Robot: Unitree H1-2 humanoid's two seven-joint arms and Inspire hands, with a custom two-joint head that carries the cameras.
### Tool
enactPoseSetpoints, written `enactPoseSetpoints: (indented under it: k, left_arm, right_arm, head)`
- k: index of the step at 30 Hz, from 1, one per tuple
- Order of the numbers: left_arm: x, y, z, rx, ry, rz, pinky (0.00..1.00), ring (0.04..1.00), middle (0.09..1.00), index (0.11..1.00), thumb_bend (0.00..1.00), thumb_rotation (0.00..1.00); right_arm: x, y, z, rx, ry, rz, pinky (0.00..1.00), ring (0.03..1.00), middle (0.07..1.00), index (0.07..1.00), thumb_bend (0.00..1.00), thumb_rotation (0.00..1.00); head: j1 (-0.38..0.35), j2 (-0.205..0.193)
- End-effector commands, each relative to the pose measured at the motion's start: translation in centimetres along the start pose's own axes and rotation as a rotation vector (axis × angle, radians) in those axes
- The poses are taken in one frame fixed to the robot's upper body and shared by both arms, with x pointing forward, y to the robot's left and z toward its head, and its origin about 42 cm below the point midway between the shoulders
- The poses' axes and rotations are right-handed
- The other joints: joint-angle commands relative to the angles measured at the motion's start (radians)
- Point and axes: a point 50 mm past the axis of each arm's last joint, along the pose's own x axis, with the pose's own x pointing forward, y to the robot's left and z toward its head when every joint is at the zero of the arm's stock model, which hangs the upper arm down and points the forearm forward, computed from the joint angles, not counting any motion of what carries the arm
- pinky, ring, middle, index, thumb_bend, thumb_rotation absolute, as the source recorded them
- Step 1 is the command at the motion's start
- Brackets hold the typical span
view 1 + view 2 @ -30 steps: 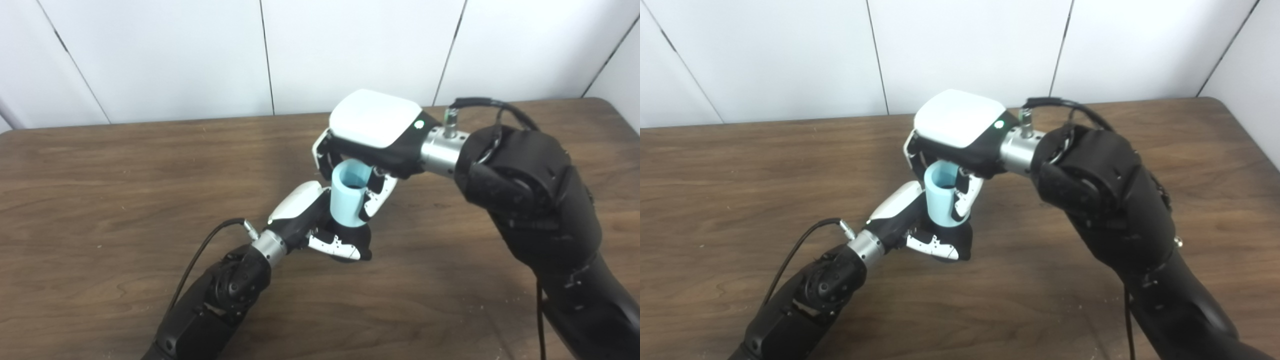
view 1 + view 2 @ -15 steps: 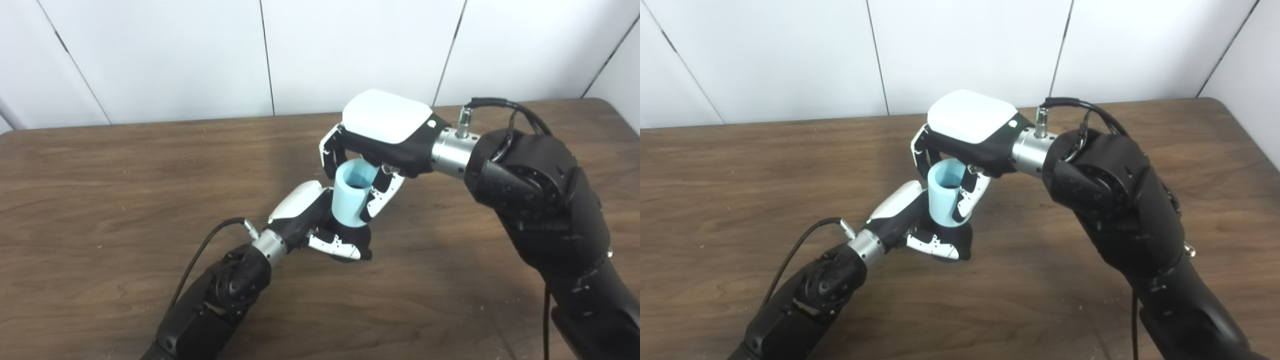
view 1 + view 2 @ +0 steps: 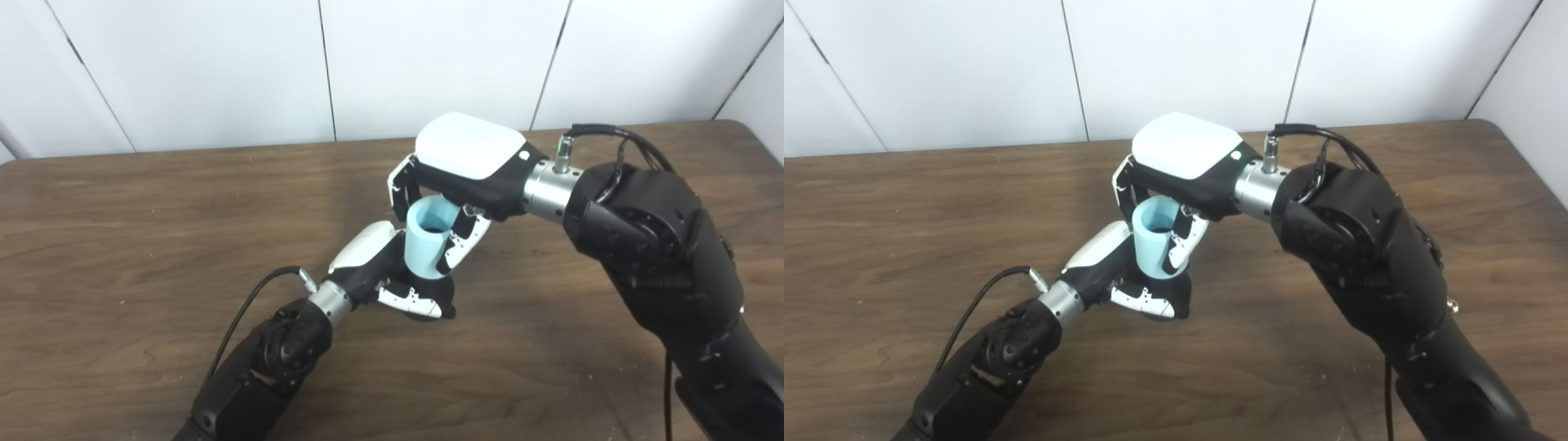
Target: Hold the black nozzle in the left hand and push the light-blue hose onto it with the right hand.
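The main risk here is the hose (image 3: 427, 242) going on crooked: it leans a little toward 1 o'clock, and a push off its axis from the right hand (image 3: 456, 177) could jam it on the nozzle (image 3: 438, 293) or twist the nozzle in the left hand (image 3: 392, 269). A hard shove could also slide the left hand across the table (image 3: 122, 245), since it rests low on the wood. If the right hand's fingers slip down the smooth tube, the push is lost.

The left hand is curled around the nozzle near table centre; only a dark base shows under the fingers. The hose stands on top of it, open end up. How far it has seated cannot be told, as the joint is hidden.

The right hand comes in from 3 o'clock, palm down above the hose, fingers wrapped around its upper part on both sides, gripping it.
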Motion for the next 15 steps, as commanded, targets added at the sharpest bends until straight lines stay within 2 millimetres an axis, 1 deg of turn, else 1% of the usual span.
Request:
enactPoseSetpoints:
  k: [1, 3, 4, 5, 6, 7, 9, 10, 11, 13, 15]
  left_arm:
    - [-3.0, -7.4, -4.1, -0.113, 0.257, -0.375, 0.69, 0.767, 0.684, 0.419, 0.65, 0.39]
    - [-3.0, -7.4, -4.0, -0.113, 0.256, -0.376, 0.69, 0.766, 0.684, 0.419, 0.65, 0.38]
    - [-3.0, -7.4, -4.0, -0.113, 0.257, -0.376, 0.69, 0.764, 0.683, 0.419, 0.65, 0.38]
    - [-3.0, -7.4, -4.0, -0.112, 0.257, -0.377, 0.69, 0.763, 0.683, 0.419, 0.65, 0.38]
    - [-3.0, -7.4, -4.0, -0.112, 0.257, -0.377, 0.69, 0.762, 0.683, 0.419, 0.65, 0.38]
    - [-3.0, -7.4, -4.0, -0.111, 0.257, -0.378, 0.68, 0.760, 0.682, 0.419, 0.65, 0.38]
    - [-3.0, -7.4, -4.1, -0.112, 0.258, -0.378, 0.68, 0.755, 0.680, 0.419, 0.65, 0.38]
    - [-3.0, -7.4, -4.1, -0.112, 0.259, -0.379, 0.68, 0.753, 0.679, 0.419, 0.65, 0.38]
    - [-3.0, -7.4, -4.1, -0.112, 0.259, -0.379, 0.67, 0.753, 0.679, 0.419, 0.65, 0.38]
    - [-3.0, -7.4, -4.1, -0.112, 0.259, -0.379, 0.67, 0.742, 0.674, 0.419, 0.65, 0.38]
    - [-3.0, -7.5, -4.1, -0.115, 0.260, -0.380, 0.66, 0.737, 0.671, 0.419, 0.65, 0.38]
  right_arm:
    - [-0.8, 0.9, 0.0, -0.040, -0.005, 0.051, 0.26, 0.379, 0.480, 0.552, 0.51, 0.00]
    - [-0.9, 1.0, 0.0, -0.045, -0.006, 0.035, 0.32, 0.395, 0.491, 0.545, 0.51, 0.00]
    - [-1.0, 1.0, 0.1, -0.048, -0.007, 0.026, 0.35, 0.442, 0.482, 0.525, 0.52, 0.00]
    - [-1.2, 1.0, 0.1, -0.053, -0.010, 0.012, 0.38, 0.469, 0.481, 0.517, 0.53, 0.00]
    - [-1.3, 1.0, 0.1, -0.061, -0.015, -0.004, 0.41, 0.498, 0.539, 0.506, 0.52, 0.07]
    - [-1.5, 0.9, 0.2, -0.072, -0.020, -0.022, 0.45, 0.524, 0.582, 0.500, 0.52, 0.12]
    - [-1.9, 0.8, 0.3, -0.111, -0.032, -0.068, 0.48, 0.557, 0.621, 0.497, 0.52, 0.14]
    - [-2.0, 0.8, 0.4, -0.125, -0.036, -0.084, 0.50, 0.577, 0.639, 0.581, 0.75, 0.18]
    - [-2.2, 0.8, 0.4, -0.144, -0.042, -0.106, 0.50, 0.584, 0.645, 0.609, 0.83, 0.20]
    - [-2.6, 0.8, 0.6, -0.172, -0.051, -0.139, 0.53, 0.626, 0.666, 0.634, 0.91, 0.23]
    - [-3.1, 0.6, 0.8, -0.208, -0.057, -0.162, 0.57, 0.653, 0.680, 0.640, 0.93, 0.24]
  head:
    - [-0.001, 0.001]
    - [0.000, 0.000]
    - [0.000, 0.001]
    - [0.000, 0.001]
    - [0.000, 0.001]
    - [0.000, 0.001]
    - [0.000, 0.001]
    - [0.000, 0.001]
    - [0.000, 0.001]
    - [-0.001, 0.002]
    - [-0.001, 0.002]
